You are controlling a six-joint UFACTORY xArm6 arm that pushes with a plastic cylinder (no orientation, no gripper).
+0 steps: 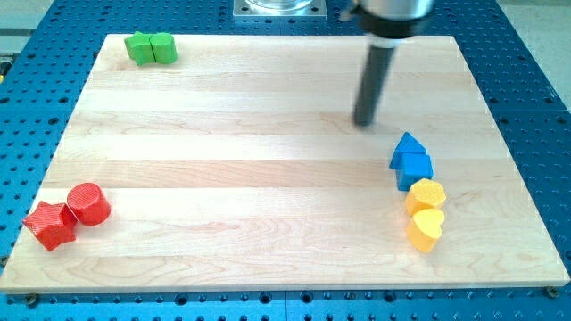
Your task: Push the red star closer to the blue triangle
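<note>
Board (268, 178): pale wood, planks running L–R across the view, sitting on a blue perforated table (535, 89). Fills most of the frame.

My rod (375, 80): dark, straight, comes down from the view's top, right of centre. No claw on me, so nothing to spread, press together or pinch; just the rod.

My tip (364, 123): on the board, upper right part. Near no block on the left. Sits above and to the left of the blue group, apart from it, not touching.

Blue triangle (406, 148): right side of board, mid height. Point faces the view's top.

Blue cube (416, 169): touching the blue triangle, just below it and slightly right. The seam between the two is hard to read; shape is prob. a cube.

Yellow hexagon (427, 194): just under the blue cube, touching or nearly so.

Yellow heart (426, 228): directly below the yellow hexagon, touching it. Lowest in the right-hand column.

Red cylinder (88, 203): bottom left of board, upright.

Red star (50, 225): bottom left corner, touching the red cylinder on its lower left. Well apart from the blue triangle, almost the full board width away. Far from my tip too.

Green blocks (151, 47): two, touching side by side, top left corner. Shapes unclear at this res.
</note>
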